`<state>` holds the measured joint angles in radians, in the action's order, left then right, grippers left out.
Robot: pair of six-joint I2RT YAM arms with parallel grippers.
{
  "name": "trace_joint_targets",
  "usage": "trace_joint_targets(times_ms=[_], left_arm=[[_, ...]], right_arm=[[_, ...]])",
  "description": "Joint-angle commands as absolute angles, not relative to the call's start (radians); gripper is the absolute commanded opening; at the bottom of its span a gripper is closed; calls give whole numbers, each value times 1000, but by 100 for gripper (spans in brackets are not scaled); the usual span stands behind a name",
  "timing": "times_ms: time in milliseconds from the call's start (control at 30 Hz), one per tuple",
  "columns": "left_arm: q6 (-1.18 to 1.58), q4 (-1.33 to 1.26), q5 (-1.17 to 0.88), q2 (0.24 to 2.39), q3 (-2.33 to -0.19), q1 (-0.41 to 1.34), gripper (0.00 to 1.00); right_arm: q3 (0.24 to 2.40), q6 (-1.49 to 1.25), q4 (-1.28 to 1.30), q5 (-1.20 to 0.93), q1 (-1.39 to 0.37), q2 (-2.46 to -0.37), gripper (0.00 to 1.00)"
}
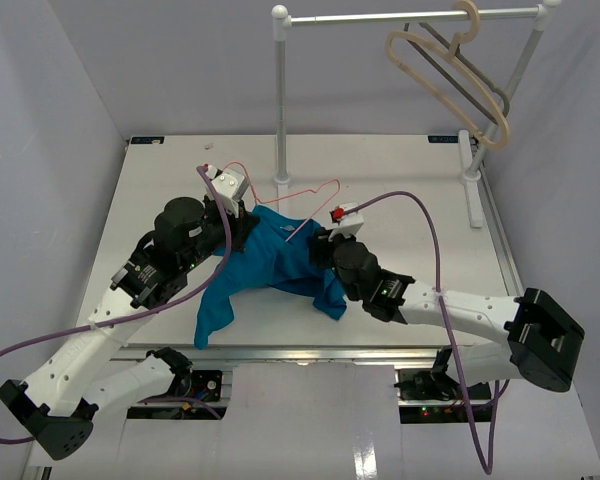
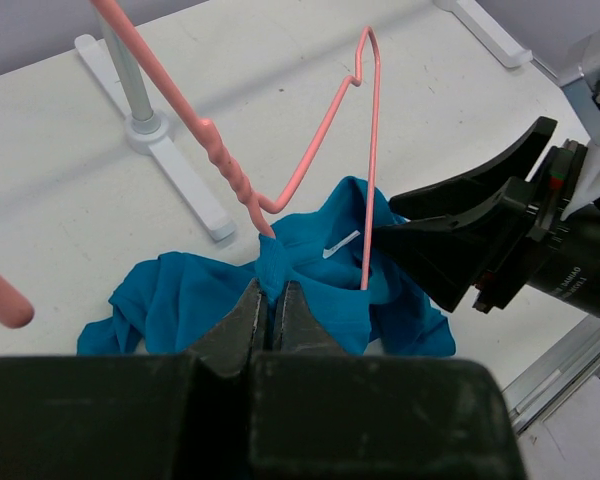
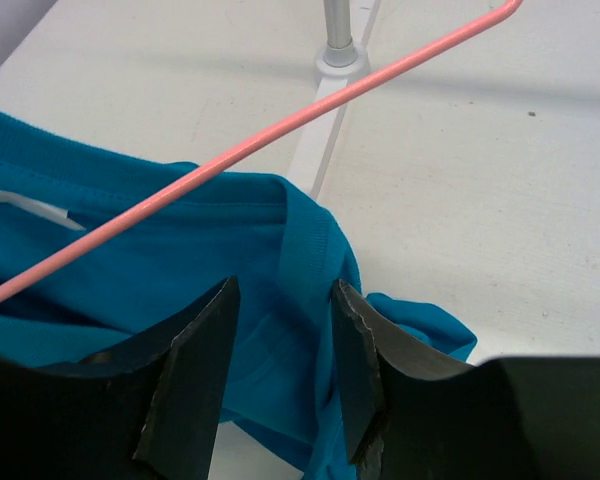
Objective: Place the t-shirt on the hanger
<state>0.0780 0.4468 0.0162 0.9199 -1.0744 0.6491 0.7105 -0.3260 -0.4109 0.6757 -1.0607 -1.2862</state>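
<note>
The teal t-shirt point(image 1: 270, 265) hangs bunched over the middle of the table. The thin pink hanger point(image 1: 317, 194) rests across its upper part, with one arm running over the neck opening point(image 2: 368, 170). My left gripper point(image 2: 271, 290) is shut on a raised fold of the t-shirt point(image 2: 320, 290) beside the hanger's twisted neck. My right gripper point(image 3: 285, 300) is open, its fingers on either side of the collar band of the t-shirt point(image 3: 305, 255), with the hanger point(image 3: 280, 135) wire crossing just beyond. The white neck label point(image 3: 30, 205) shows at the left.
A white garment rack stands at the back, its post point(image 1: 280, 100) just behind the hanger and its foot point(image 1: 472, 190) at the right. A beige hanger and a dark one hang from its rail. The table's front edge is just below the t-shirt.
</note>
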Motion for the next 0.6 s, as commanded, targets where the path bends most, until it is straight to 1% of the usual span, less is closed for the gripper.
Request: trace_joint_targets(times_ms=[0,133,267,400,500,567], left_arm=[[98,411,2,892,-1091,646,0],[102,410,1,883,-1092,646,0],[103,411,2,873,-1094,647,0],[102,412,2,865,-1085,647,0],[80,420,28,864,-1071,647,0],[60,424,41,864,-1062,647,0]], right_arm=[[783,-336,-410,761,-1063,-1337,49],[783,-365,-400,830,-1062,-1369,47],[772,-373,-400,850,-1051,-1381,43],[757,-388,-381,863,-1036,-1373,33],[724,-393,-378,873,-1023,-1325,27],[692,-390,-374,880,-1007,-1279,20]])
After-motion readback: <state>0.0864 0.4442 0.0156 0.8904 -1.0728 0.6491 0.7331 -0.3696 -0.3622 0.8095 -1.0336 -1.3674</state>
